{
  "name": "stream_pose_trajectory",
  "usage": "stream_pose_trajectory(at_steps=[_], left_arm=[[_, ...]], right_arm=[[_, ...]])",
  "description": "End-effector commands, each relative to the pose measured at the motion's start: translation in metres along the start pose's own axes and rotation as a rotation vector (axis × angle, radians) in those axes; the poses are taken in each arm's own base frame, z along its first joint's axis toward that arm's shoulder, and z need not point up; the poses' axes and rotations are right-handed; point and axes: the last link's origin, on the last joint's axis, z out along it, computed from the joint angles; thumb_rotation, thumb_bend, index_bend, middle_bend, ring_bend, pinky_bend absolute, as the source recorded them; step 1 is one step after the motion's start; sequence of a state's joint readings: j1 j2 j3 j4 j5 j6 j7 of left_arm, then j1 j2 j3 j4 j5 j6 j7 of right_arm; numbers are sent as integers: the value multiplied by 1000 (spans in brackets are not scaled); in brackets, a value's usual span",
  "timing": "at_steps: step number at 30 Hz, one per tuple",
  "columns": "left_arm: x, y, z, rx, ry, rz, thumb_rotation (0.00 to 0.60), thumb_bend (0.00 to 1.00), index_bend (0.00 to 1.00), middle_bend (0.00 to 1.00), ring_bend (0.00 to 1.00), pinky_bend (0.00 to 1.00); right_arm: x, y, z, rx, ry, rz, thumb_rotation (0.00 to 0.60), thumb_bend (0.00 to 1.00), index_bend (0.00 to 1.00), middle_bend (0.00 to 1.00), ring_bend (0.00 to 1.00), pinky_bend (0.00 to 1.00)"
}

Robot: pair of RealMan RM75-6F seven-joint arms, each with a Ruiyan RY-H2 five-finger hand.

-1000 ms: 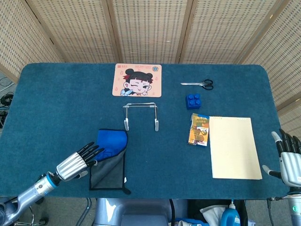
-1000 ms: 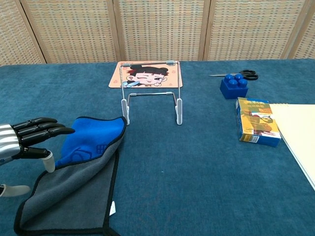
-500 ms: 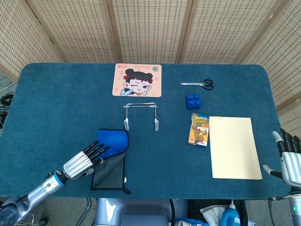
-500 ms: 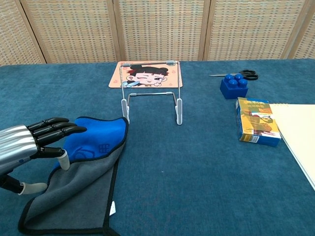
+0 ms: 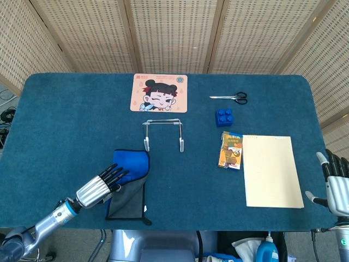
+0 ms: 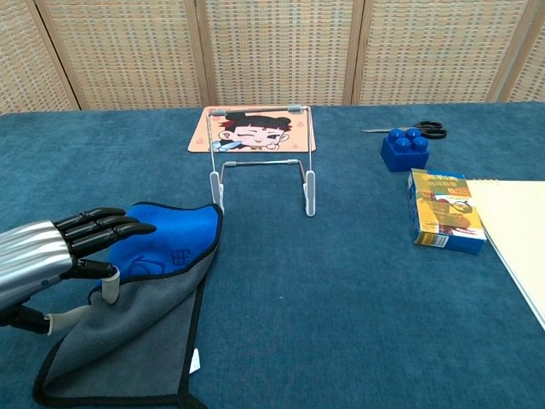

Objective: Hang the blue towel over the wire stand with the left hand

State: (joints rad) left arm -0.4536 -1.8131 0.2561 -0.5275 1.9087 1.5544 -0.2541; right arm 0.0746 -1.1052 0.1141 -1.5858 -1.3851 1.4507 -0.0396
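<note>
The blue towel [image 5: 130, 180] lies flat on the table at about 7 o'clock from the wire stand [image 5: 163, 132], near it but apart, its grey side folded over the blue. The left hand [image 6: 64, 252] is down at the towel's left edge, thumb and fingers closing on it. At 4 o'clock, the right hand [image 5: 337, 184] hangs spread and empty.

No text can be read with certainty: the cartoon mat [image 5: 158, 93] at 12 o'clock carries small red characters in its top left corner and the small box [image 6: 443, 210] at 3 o'clock has printed lettering, but both are too small to make out.
</note>
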Motion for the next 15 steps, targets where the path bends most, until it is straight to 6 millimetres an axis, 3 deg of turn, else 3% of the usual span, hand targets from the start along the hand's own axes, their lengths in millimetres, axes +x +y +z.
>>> stream_pose_trajectory(at_steps=[1,9,15], left_arm=[[1,0,0,0,7,2,600,403,541,0,0,22],[16,-4,1,-28,84,65,600,409,587,0,0,26],[42,3,10,-183,226,323,600,407,592,0,0,26]], right_arm=[[0,0,0,-1,0,0,600,0,0,0,0,0],[0,0,0,0,-1,1,600,0,0,0,0,0],[1,-1,-1,3,-1,3,600,0,0,0,0,0]])
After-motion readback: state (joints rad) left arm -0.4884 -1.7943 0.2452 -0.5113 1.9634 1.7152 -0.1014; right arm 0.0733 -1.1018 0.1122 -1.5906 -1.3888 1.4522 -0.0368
